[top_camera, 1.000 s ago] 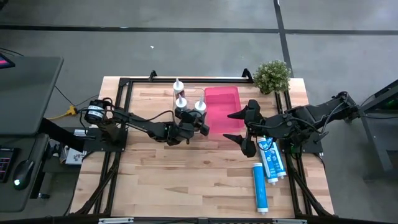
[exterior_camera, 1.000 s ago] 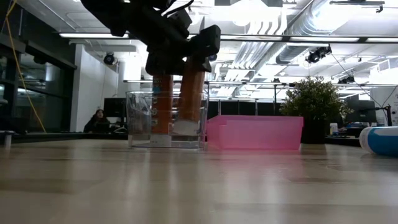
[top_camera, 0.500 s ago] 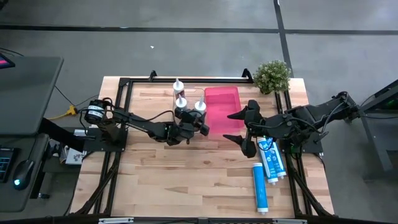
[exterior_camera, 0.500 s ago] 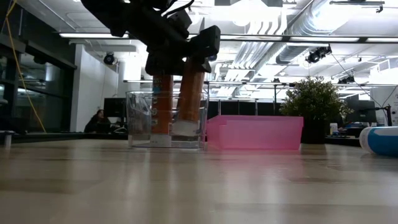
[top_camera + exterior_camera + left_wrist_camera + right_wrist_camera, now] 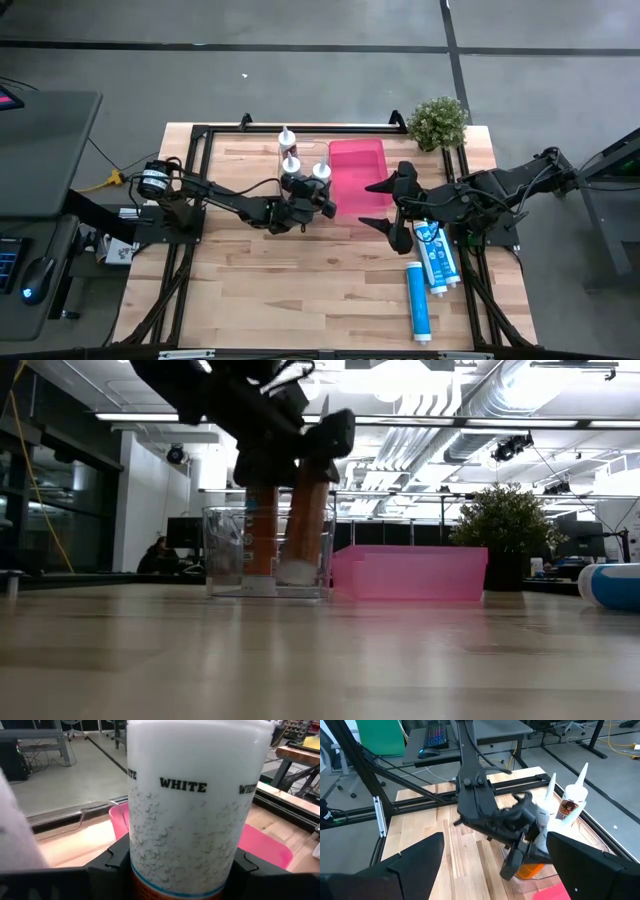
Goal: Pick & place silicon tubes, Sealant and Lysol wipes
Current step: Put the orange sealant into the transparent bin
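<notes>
My left gripper [image 5: 312,203] is shut on a sealant tube [image 5: 305,525] with an orange and white body marked "WHITE" [image 5: 183,820] and a white nozzle [image 5: 322,172]. It holds the tube over a clear container [image 5: 225,555] at the table's far middle. The tube's lower end is inside the container. Two more tubes [image 5: 289,150] stand upright in it. My right gripper [image 5: 384,205] is open and empty at the near right side of the pink bin [image 5: 357,175]. Three blue-and-white tubes lie on the table at the near right. My left gripper pinches the tube's round body between its two fingers [image 5: 107,865], one on each side, on the upper part of the body [image 5: 312,472]. The fingers come about level from the table's left side and lie across the tube. The tube stands a little tilted, nozzle up, its lower end [image 5: 297,570] inside the container.
A potted plant [image 5: 437,122] stands at the far right corner. A black frame [image 5: 300,128] runs around the work area. The pink bin [image 5: 410,572] stands right beside the clear container. Bare wood [image 5: 280,290] lies at the near left.
My left gripper has shifted slightly with the tube. The tube now leans a little more and its lower end sits a little deeper in the clear container. My right gripper has kept still.
</notes>
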